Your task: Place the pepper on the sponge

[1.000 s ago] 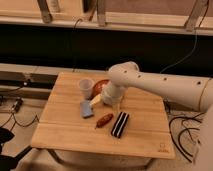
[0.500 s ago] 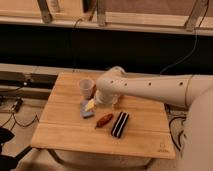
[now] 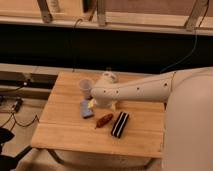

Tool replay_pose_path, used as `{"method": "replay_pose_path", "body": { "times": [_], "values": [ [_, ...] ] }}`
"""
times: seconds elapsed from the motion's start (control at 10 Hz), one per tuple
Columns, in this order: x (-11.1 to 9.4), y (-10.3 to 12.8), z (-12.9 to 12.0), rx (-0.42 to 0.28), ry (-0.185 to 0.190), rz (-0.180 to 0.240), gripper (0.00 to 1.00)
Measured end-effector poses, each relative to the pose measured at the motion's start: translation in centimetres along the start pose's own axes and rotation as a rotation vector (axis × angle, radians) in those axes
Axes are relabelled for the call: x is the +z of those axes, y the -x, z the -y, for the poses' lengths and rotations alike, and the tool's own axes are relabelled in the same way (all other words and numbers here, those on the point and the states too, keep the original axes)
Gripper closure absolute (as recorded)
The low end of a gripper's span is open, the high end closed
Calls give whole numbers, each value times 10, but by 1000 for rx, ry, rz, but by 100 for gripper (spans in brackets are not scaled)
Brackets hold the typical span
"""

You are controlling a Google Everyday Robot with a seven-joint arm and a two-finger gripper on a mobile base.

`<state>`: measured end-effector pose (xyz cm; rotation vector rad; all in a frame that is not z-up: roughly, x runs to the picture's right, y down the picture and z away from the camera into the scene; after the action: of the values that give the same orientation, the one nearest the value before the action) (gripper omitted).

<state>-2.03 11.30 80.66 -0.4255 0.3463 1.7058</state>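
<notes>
Your gripper (image 3: pixel 106 104) hangs wide and empty near the pepper (image 3: pixel 104 120), which lies on the table (image 3: pixel 65 140) beside the sponge (image 3: pixel 86 109). It seems the reaching step; next, lower over the pepper and close.

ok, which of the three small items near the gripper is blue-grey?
The sponge, the leftmost pad, just left of the gripper over the middle of the table. The pepper is reddish-brown; the striped block is black and white.
</notes>
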Motion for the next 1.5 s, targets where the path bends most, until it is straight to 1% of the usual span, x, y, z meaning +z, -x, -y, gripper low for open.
{"method": "replay_pose_path", "body": {
  "times": [0.2,0.3,0.4,0.5,0.7,0.9,1.0,1.3,1.5],
  "values": [
    [0,0,-2,81,0,0,20],
    [0,0,-2,103,0,0,20],
    [0,0,-2,104,0,-1,20],
    [7,-5,1,97,-7,-20,20],
    [27,-19,18,78,-53,-81,20],
    [43,-29,26,69,-74,-140,20],
    [51,-35,25,66,-75,-175,20],
    [65,-44,15,49,-67,-244,20],
    [70,-46,8,28,-62,-269,20]
  ]
}}
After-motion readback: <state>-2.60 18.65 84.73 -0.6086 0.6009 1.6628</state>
